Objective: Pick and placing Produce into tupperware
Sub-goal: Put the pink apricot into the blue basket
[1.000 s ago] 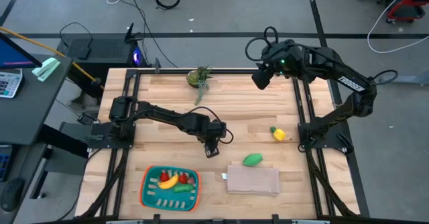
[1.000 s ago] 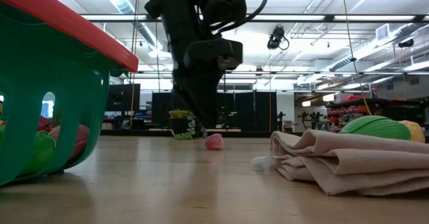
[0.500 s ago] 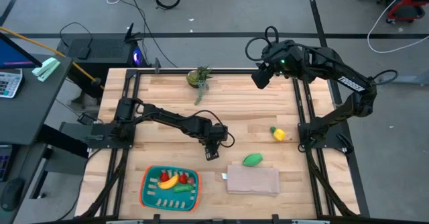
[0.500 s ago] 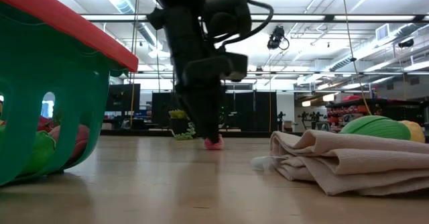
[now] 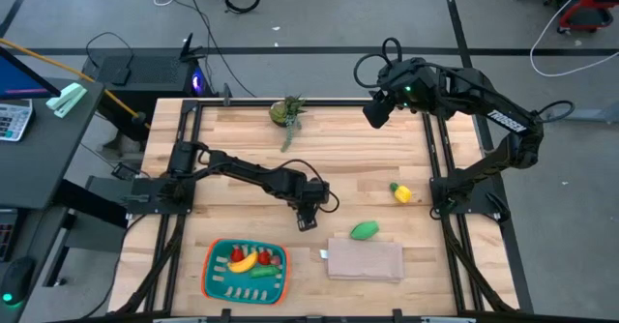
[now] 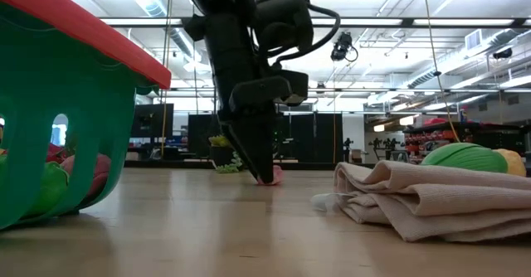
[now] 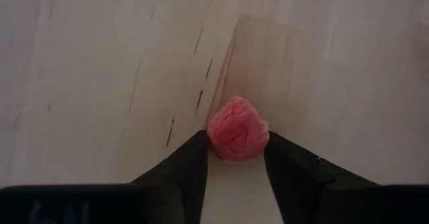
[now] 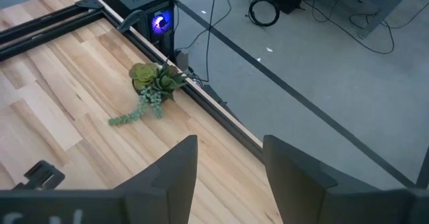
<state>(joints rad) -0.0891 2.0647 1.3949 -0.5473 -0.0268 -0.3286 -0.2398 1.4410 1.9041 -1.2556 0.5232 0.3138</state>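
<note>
A: Where is the left pincer (image 5: 307,222)?

B: Low over the middle of the tabletop (image 5: 368,159), its tips down at the wood. In the left wrist view its two dark fingers (image 7: 190,167) stand on either side of a small pink-red berry (image 7: 238,129), right against it. The fingers are spread with the berry sitting at their tips; whether they press it I cannot tell.

A: And in the low view?

B: The left pincer (image 6: 267,175) reaches the tabletop with the berry (image 6: 274,176) peeking out at its tip.

A: The tupperware?

B: The teal tupperware (image 5: 211,282) with the orange rim sits at about seven o'clock on the tabletop. Inside lie a yellow banana (image 5: 243,262), a green piece (image 5: 262,272) and tiny red ones (image 5: 267,258).

A: What produce is outside it?

B: A green round piece (image 5: 364,230) at about five o'clock, touching the far edge of a folded beige cloth (image 5: 365,261). A yellow piece with a green top (image 5: 400,192) lies at about three o'clock, well apart from the berry.

A: The right arm?

B: Its pincer (image 5: 377,110) is held high near the one o'clock corner, fingers (image 8: 175,167) parted with nothing between them. A green leafy plant (image 5: 287,111) rests at twelve o'clock.
</note>
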